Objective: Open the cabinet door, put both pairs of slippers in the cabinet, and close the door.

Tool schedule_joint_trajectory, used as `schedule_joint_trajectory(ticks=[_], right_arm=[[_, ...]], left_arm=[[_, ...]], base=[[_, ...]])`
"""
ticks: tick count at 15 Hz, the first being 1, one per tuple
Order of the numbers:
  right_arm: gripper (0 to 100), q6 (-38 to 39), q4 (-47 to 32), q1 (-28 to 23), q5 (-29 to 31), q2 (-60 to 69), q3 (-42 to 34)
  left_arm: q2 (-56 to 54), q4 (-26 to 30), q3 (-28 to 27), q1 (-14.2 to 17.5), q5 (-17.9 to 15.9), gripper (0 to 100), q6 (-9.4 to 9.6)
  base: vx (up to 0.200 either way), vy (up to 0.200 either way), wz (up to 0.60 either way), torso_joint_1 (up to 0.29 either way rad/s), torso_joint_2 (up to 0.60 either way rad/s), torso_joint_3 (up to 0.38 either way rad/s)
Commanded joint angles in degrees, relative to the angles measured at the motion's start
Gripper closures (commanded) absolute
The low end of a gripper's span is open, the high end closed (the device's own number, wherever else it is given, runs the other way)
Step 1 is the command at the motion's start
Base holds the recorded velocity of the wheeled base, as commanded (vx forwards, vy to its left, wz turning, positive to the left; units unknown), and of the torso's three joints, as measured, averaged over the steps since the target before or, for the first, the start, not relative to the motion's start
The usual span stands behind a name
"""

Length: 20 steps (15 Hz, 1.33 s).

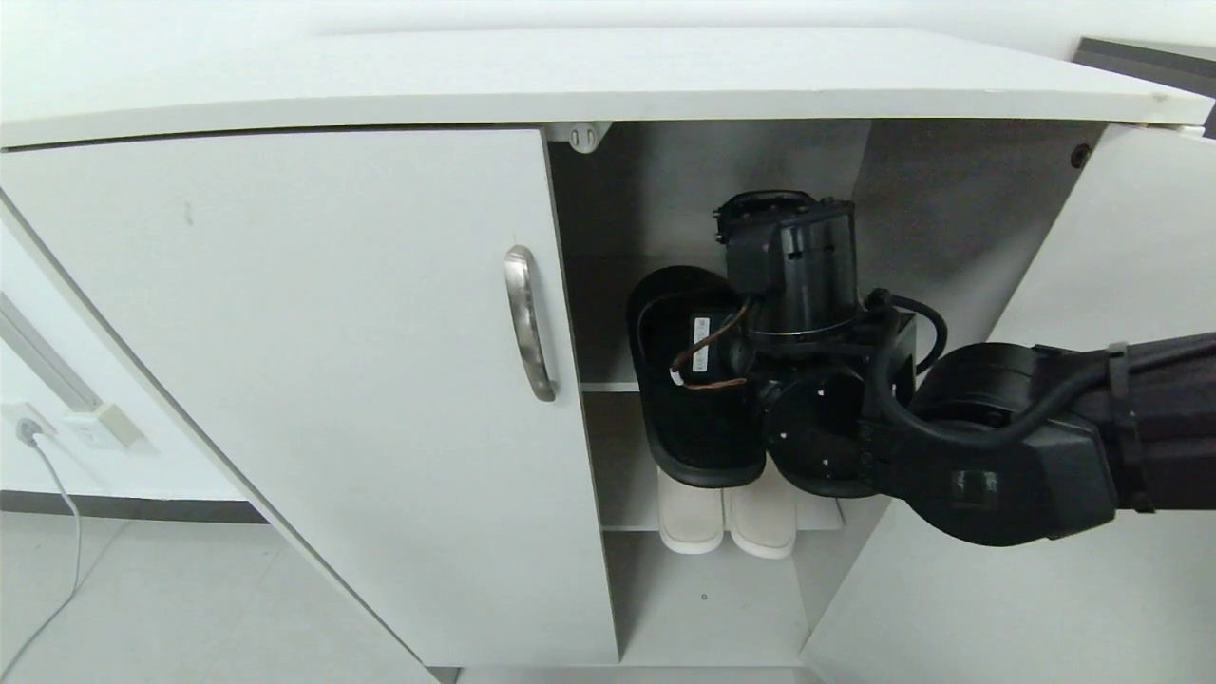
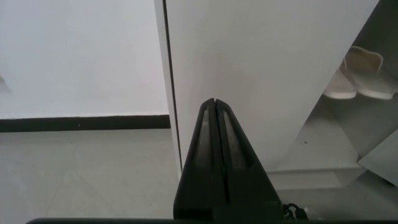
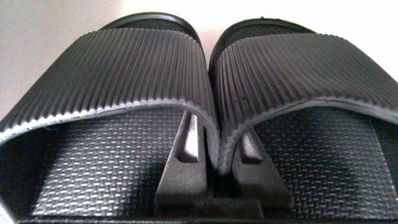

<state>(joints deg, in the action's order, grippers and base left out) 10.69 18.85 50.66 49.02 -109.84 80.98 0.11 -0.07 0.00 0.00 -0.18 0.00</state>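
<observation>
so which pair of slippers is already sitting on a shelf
The white pair, side by side on the lower shelf. The black pair is above it, clamped by its straps in the right gripper.

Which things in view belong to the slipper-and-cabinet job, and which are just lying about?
Job:
cabinet
its open right door
black slippers, pinched by the right tool at the cabinet opening
white slippers, on a lower shelf

Lying about:
wall socket, left of the cabinet
white cable hanging from it
</observation>
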Motion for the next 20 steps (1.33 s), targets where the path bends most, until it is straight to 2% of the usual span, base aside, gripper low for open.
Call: schedule_joint_trajectory(ticks=[1,6,11,20], right_arm=[[100,-0.41,-0.83,-1.45,-0.15,-2.84,3.39],[100,-0.41,-7.16,-4.08,-1.47,-6.18,11.65],[100,-1.99,-7.16,-5.66,-1.47,-8.99,16.40],[100,-2.96,-7.16,-6.46,-1.47,-9.87,18.07]], left_arm=[[-0.02,-0.01,0.00,0.00,0.01,100,0.00],[-0.02,-0.01,0.00,0.00,0.09,100,-0.09],[-0.02,-0.01,0.00,0.00,0.09,100,-0.09],[-0.02,-0.01,0.00,0.00,0.18,100,-0.18]], base=[[0.000,0.000,0.00,0.000,0.00,0.000],[0.000,0.000,0.00,0.000,0.00,0.000],[0.000,0.000,0.00,0.000,0.00,0.000],[0.000,0.000,0.00,0.000,0.00,0.000]])
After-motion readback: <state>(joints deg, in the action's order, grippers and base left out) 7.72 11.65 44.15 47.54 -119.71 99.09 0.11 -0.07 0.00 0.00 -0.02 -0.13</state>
